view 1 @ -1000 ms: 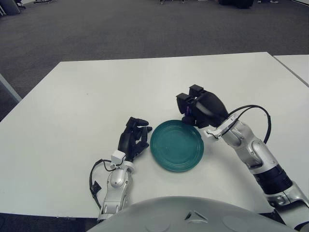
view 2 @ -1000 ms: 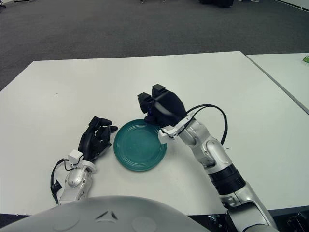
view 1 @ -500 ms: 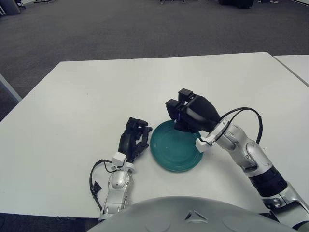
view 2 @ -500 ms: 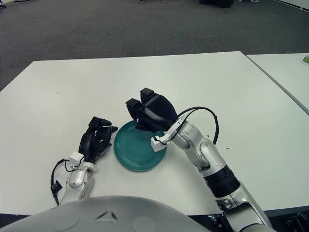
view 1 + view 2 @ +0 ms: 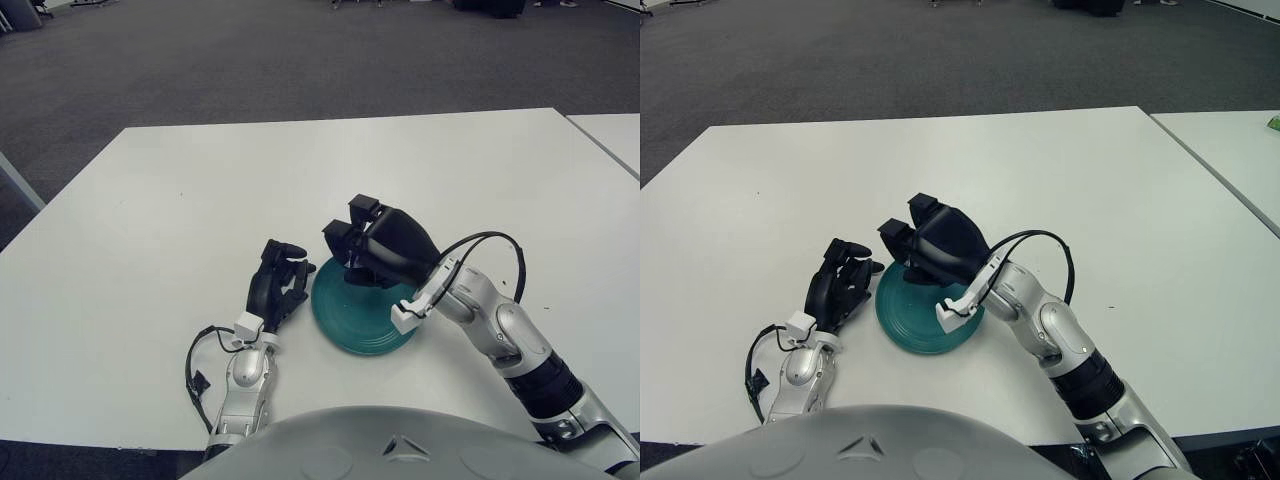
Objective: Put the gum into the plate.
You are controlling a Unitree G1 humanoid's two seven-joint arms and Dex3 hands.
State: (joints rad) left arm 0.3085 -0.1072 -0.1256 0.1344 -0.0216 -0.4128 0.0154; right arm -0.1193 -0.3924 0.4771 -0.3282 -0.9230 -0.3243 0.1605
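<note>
A round teal plate (image 5: 352, 326) lies on the white table near the front edge. My right hand (image 5: 349, 238) hovers over the plate's far left part, its dark fingers curled downward. The gum is hidden inside that grip now; earlier frames show only a small bluish bit between the fingers. My left hand (image 5: 279, 276) shows just left of the plate's rim, fingers relaxed and pointing away from me, holding nothing.
The white table (image 5: 200, 190) stretches wide behind and to both sides of the plate. A second white table (image 5: 612, 132) stands at the far right across a narrow gap. Grey carpet lies beyond. A black cable (image 5: 490, 245) loops off my right wrist.
My right hand has moved left and toward me, from behind the plate's far right rim to above the plate. The left hand has stayed in place.
</note>
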